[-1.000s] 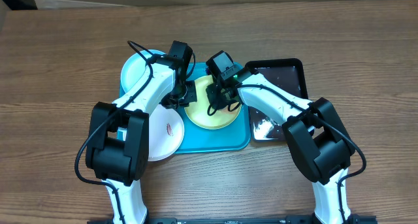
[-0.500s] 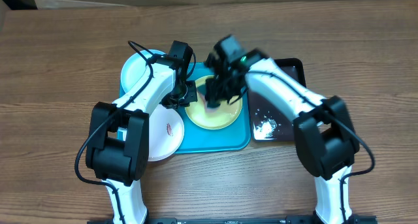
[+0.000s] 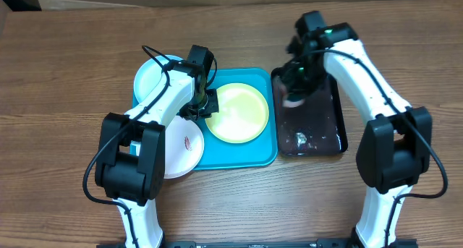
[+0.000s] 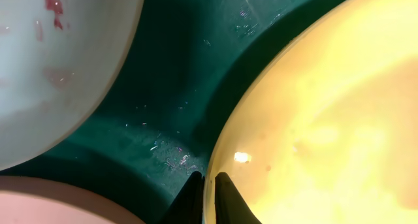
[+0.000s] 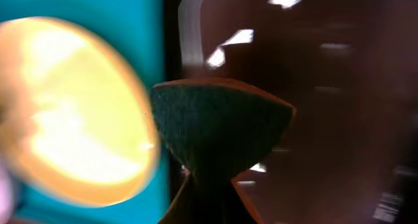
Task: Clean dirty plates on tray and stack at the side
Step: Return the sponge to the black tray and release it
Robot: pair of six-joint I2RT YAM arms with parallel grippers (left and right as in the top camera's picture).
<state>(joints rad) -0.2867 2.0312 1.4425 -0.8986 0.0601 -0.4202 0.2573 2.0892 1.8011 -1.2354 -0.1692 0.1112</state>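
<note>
The yellow-green-rimmed plate (image 3: 236,112) lies on the turquoise tray (image 3: 249,155). My left gripper (image 3: 209,103) is shut on its left rim; in the left wrist view the fingers (image 4: 191,199) pinch the plate's edge (image 4: 313,119) over the tray (image 4: 176,87). The white plate (image 3: 181,147) with a red smear overlaps the tray's front edge. The light-blue-rimmed plate (image 3: 153,78) lies far left, partly under the arm. My right gripper (image 3: 295,95) is shut on a dark sponge (image 5: 222,126) above the black tray (image 3: 329,125). In the right wrist view the gripper (image 5: 209,191) has the yellow-green plate (image 5: 78,113) to its left.
The glossy black tray (image 5: 313,87) holds wet specks and foam (image 3: 300,138) near its front. In the left wrist view a pale plate with a red smear (image 4: 59,67) sits at upper left and another plate rim (image 4: 52,204) at lower left. Brown wooden table (image 3: 65,132) all round.
My right arm has swung with the sponge from over the yellow-green plate to the right, above the black tray. The left arm and the plates have not moved.
</note>
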